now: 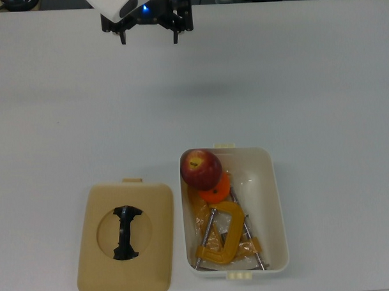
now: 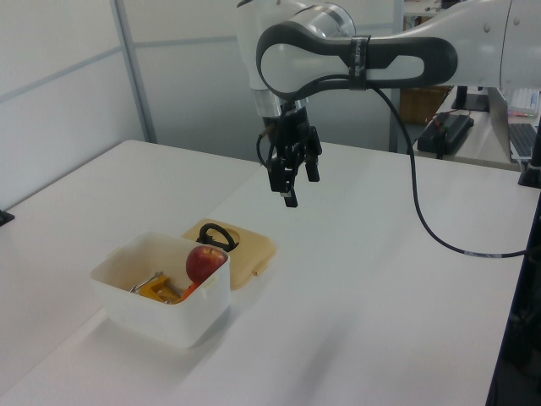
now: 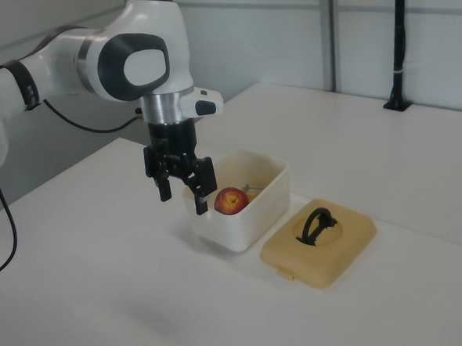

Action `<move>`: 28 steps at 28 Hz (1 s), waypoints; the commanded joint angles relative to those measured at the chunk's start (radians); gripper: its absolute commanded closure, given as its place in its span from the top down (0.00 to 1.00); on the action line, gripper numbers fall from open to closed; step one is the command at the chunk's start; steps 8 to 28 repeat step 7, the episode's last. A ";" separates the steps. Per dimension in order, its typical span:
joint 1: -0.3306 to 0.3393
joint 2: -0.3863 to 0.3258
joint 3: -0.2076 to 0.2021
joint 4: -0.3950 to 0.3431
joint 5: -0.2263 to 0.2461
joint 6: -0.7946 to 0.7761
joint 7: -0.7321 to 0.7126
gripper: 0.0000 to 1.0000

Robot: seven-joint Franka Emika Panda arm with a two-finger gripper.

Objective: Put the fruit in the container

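Gripper (image 1: 147, 37) top centre of top view, fingers spread, empty. Apple (image 1: 201, 168) and orange (image 1: 215, 190) in tub (image 1: 278, 206).

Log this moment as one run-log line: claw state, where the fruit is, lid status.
claw: open, empty, raised away from tub | apple: in white tub, atop orange | lid: off, flat beside tub

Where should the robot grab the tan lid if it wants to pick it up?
Best bet is the black handle in the middle of the tan lid. The lid lies flat on the table beside the white tub, so its edges give little to pinch. The handle arches up over a round dip, so the gripper could come straight down and close across it.
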 commanded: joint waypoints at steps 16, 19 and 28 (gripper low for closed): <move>-0.012 -0.033 -0.010 -0.044 0.023 0.046 -0.019 1.00; -0.012 -0.033 -0.010 -0.044 0.023 0.046 -0.019 1.00; -0.012 -0.033 -0.010 -0.044 0.023 0.046 -0.019 1.00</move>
